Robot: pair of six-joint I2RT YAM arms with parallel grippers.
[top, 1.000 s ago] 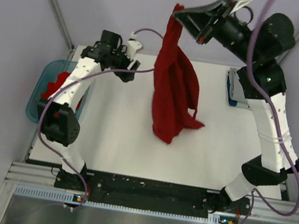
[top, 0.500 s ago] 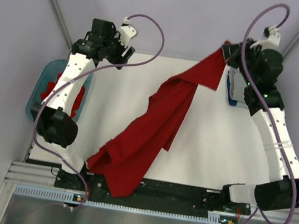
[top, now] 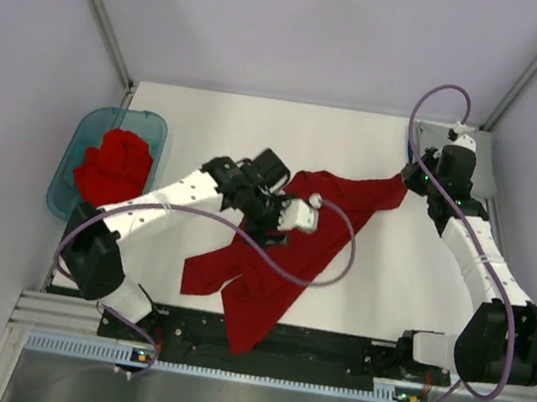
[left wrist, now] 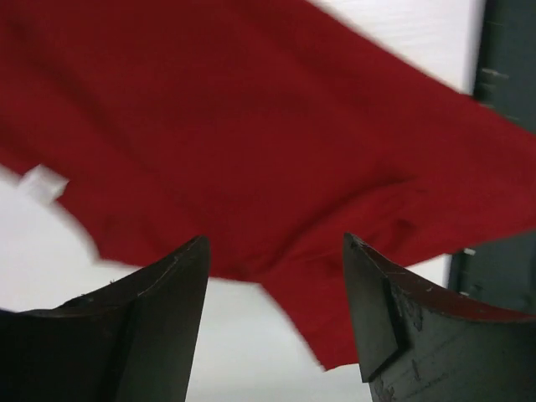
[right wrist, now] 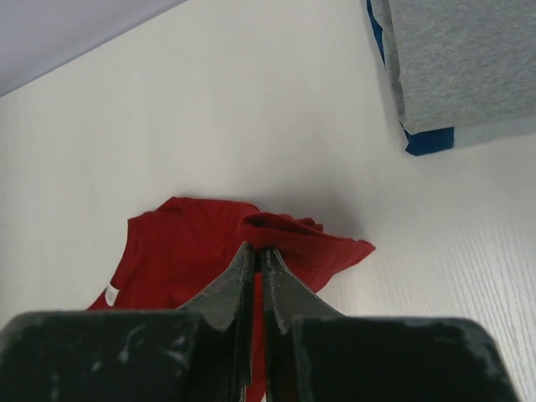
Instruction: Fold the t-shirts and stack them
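Observation:
A red t-shirt [top: 319, 234] lies stretched slantwise across the white table [top: 199, 125], from back right to the front edge, where its lower end [top: 245, 324] hangs over. My right gripper [top: 409, 180] is shut on the shirt's bunched corner [right wrist: 289, 228] at the back right. My left gripper [top: 275, 224] hovers over the shirt's middle. Its jaws stand open in the left wrist view, with red cloth [left wrist: 276, 142] and a white neck tag [left wrist: 42, 182] below them. A folded grey t-shirt [right wrist: 465, 59] lies at the back right.
A teal tub [top: 82, 128] at the table's left edge holds more crumpled red t-shirts [top: 112, 166]. The grey t-shirt [top: 482, 157] rests on something blue [right wrist: 427, 141]. The dark front rail [top: 277, 349] runs along the near edge. Purple cables loop over both arms.
The right arm swung the hanging red shirt down from high in the air and laid it across the table. The left arm moved from the back left to over the shirt's middle.

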